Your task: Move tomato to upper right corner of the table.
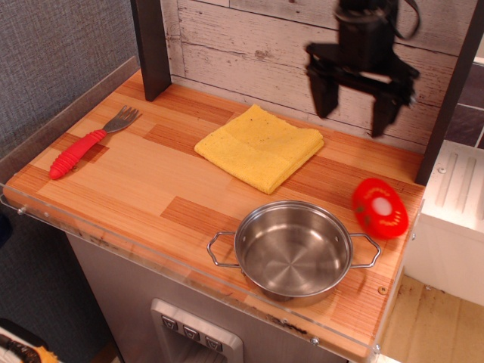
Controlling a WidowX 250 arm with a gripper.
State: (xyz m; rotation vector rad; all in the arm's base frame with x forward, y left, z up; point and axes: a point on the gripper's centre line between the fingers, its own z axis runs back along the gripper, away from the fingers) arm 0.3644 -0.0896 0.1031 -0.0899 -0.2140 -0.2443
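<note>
Because it looks like glossy hard plastic, the tomato (380, 209) should be light, rigid and slippery, apt to roll on its rounded back; pinching across flat face and back seems safest. It sits tilted at the desk's (136, 189) right edge, just beside the pot (293, 249). High above near the back wall, the hand (354, 97) hangs spread and empty, touching nothing.

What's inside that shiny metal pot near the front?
Nothing: the steel pot shows only its bare, shiny bottom. The tomato sits outside it, by its right handle. Whatever lies underneath the pot on the table is covered.
</note>
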